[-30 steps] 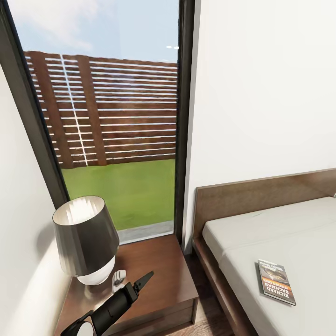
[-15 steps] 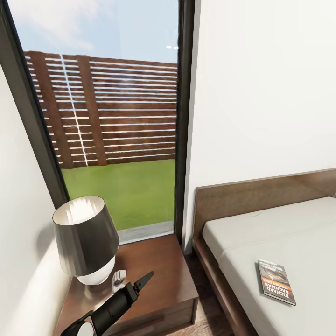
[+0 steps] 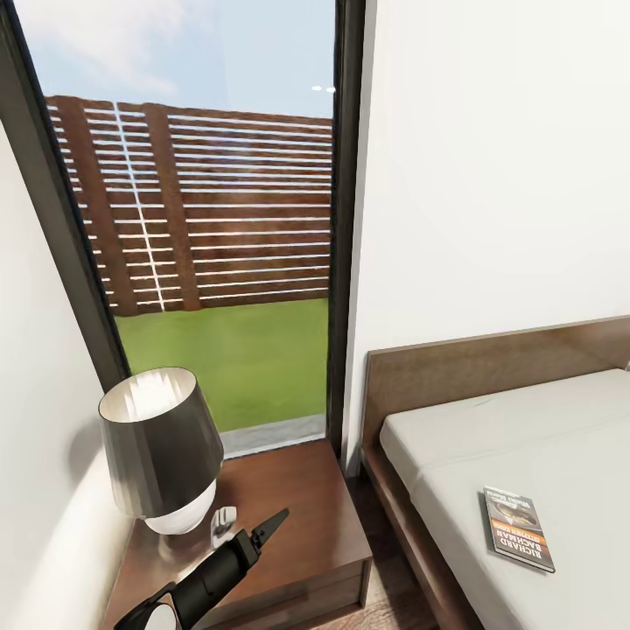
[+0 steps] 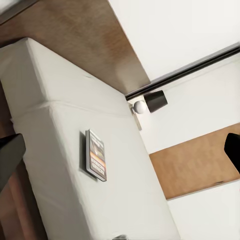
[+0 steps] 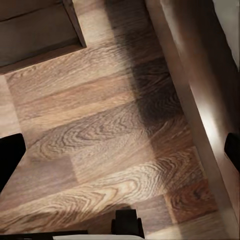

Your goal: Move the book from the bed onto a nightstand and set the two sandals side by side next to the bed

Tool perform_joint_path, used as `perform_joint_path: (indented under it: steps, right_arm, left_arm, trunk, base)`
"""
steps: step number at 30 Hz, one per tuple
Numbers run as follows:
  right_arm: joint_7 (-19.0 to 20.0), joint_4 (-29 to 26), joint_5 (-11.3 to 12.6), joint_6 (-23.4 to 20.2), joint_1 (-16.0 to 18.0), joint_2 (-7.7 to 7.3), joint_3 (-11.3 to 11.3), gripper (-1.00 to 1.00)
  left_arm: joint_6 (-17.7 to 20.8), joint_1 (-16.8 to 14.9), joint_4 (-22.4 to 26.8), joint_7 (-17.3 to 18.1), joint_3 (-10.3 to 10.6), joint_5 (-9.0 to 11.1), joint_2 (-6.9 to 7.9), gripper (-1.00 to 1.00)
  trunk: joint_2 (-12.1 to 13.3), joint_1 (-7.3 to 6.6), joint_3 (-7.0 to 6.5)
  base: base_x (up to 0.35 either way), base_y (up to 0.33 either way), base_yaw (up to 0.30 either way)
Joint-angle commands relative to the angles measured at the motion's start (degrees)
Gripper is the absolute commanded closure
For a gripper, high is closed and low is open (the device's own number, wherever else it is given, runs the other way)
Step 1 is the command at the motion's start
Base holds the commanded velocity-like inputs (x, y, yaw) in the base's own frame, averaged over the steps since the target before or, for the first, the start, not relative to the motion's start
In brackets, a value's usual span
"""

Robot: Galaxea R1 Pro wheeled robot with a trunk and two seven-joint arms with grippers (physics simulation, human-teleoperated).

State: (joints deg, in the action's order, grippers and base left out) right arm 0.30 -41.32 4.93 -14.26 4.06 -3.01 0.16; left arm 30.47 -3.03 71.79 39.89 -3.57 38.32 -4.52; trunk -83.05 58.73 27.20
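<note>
Two empty hands, both spread wide: the left hand (image 3: 262,530) hovers over the dark brown nightstand table (image 3: 302,490), where the grey-shaded lamp (image 3: 162,446) risks knocking; the grey-orange paperback book (image 3: 518,528) lies right, on the pale-mattressed bed (image 3: 560,437).

bed (image 3: 525,437): cut off at 3 and 5 o'clock in the head view, foot end out of frame
book (image 3: 517,528): cover art too small to make out
left gripper (image 3: 262,530): jaw gap unreadable in the head view; arm cut off at 7 o'clock
nightstand (image 3: 297,499): its 7 o'clock corner hidden by the arm
small white thing (image 3: 224,521): beside the lamp (image 3: 162,446), too small to tell
</note>
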Motion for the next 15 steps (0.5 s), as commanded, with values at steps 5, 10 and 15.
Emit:
perform_joint_path:
  steps: [5, 10, 15]
  right_arm:
    - [0.04, -0.62, 1.03, -0.74, 2.50, 0.01, 0.02, -1.00]
    - [0.08, -0.78, 2.48, -3.62, 6.25, 0.09, 0.05, -1.00]
    - [0.06, -0.84, 5.01, -9.97, 10.49, 0.91, 0.09, -1.00]
  left_arm:
    - [0.39, -0.04, -0.01, 0.16, -0.12, 0.27, -0.05, -1.00]
    - [0.16, -0.04, -0.03, 0.13, -0.10, 0.18, -0.07, -1.00]
    - [-0.02, -0.03, -0.19, -0.01, -0.08, 0.02, -0.08, -1.00]
  trunk:
    - [-0.03, 0.00, 0.06]
    - [-0.03, 0.00, 0.06]
    - [-0.03, 0.00, 0.06]
  base:
    - [0.000, 0.000, 0.000]
    - [0.000, 0.000, 0.000]
    - [0.000, 0.000, 0.000]
